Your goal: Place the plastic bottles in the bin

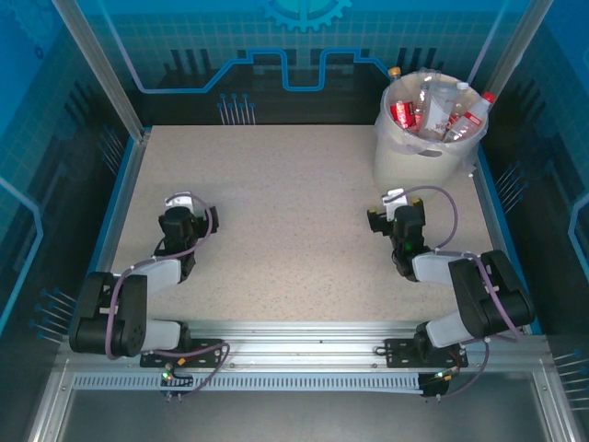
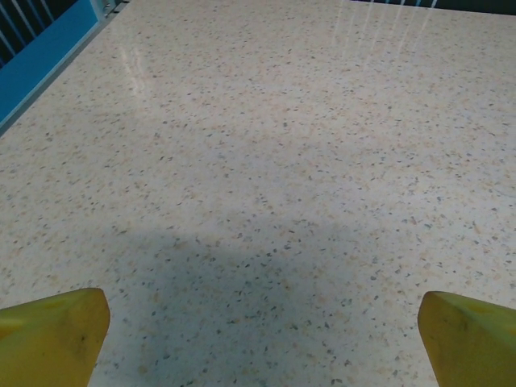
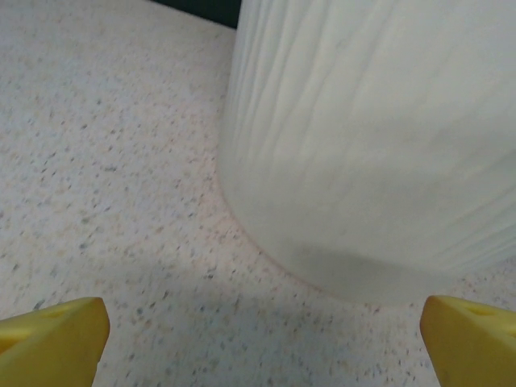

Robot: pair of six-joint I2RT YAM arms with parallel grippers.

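Plastic bottles [image 1: 434,110] with red labels sit in the bin [image 1: 402,158] at the table's [image 1: 294,221] far right corner. Their words are too small to read. Left gripper [image 2: 262,343] and right gripper [image 3: 262,343] are spread wide, holding nothing.

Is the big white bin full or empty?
Full: the bin is heaped with plastic bottles up to its rim.

This is looking like a robotics lab cell: silver aluminium frame rails [image 1: 304,329] and translucent blue gear-printed wall panels [image 1: 184,37] are enclosing a speckled cream bench [image 1: 294,230].
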